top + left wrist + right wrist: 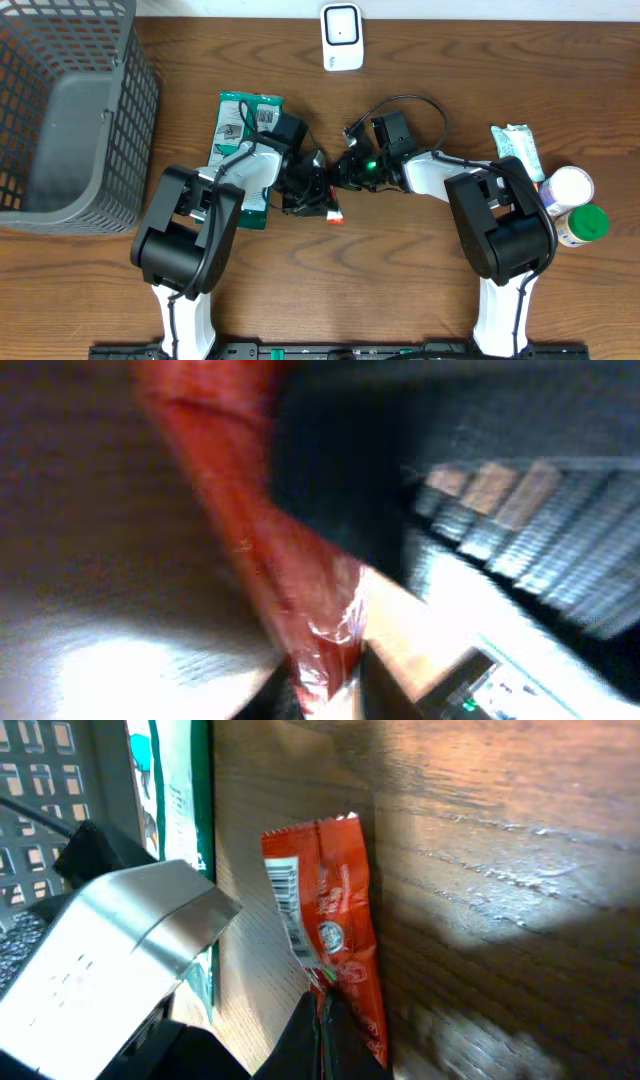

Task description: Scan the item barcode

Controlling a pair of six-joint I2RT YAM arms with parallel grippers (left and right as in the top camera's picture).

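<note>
**Red packet (pixel 335 920) pinched from both sides, well short of the scanner (pixel 341 37)**

My left end effector (pixel 325 695) and right end effector (pixel 320 1020) are both closed on the packet, which is on my side of the scanner and well apart from it. I judge this a hand-over. Next, one side should let go and the other turn the barcode (pixel 287 895) towards the scanner.

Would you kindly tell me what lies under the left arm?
A green packet lies flat there; its far end shows, but the left arm covers part of the rest.
</note>
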